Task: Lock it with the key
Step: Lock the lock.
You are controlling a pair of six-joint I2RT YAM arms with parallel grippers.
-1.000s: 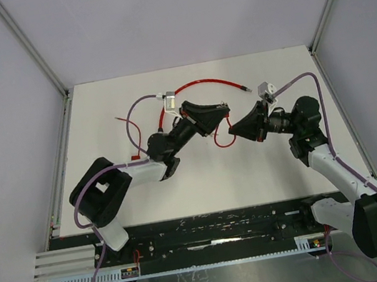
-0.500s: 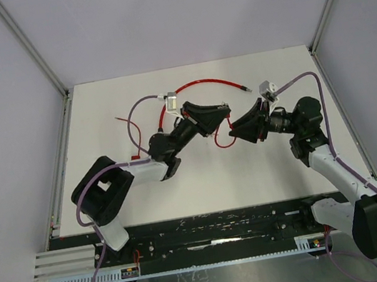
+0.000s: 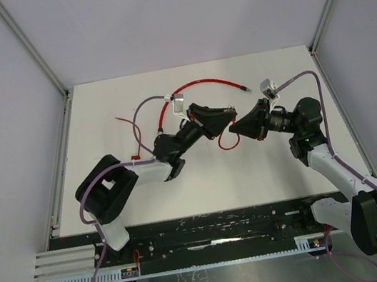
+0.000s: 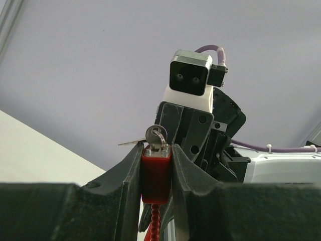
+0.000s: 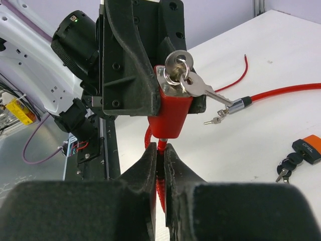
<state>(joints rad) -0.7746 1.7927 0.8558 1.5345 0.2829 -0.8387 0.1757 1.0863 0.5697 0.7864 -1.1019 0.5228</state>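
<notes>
**A:** Well, the gap had stayed closed! The left gripper (image 3: 222, 115) had barely moved over the table (image 3: 287, 168) beside the right gripper (image 3: 239, 125), and the two still sat nose to nose above the middle of it.

**B:** And the left one was clamped hard on the red lock (image 5: 170, 113), a finger on each flank. The key (image 5: 200, 88) was seated in the cylinder on top, with a spare dangling off the ring (image 5: 178, 62).

**A:** The right fingers were nearly together, pinching the red cable (image 5: 291, 92) just under the lock body. So it gripped the cable, not the key.

**B:** I'd call that a steadying hold. The turn of the key looked yet to come, and the right side would have to let go and climb to reach it.

**A:** The cable end (image 5: 238, 104) was in the right gripper too, up at the underside of the lock. My guess was it had to go in first.

**B:** Room to work?

**A:** Plenty. Both wrists were well apart from the side rails (image 3: 58, 163) and the back wall (image 3: 182, 19), with bare surface on the near side. The clutter was the cable loop behind them, a thin red wire (image 3: 131, 125) and the fob keys (image 5: 301, 150) lying flat.
</notes>
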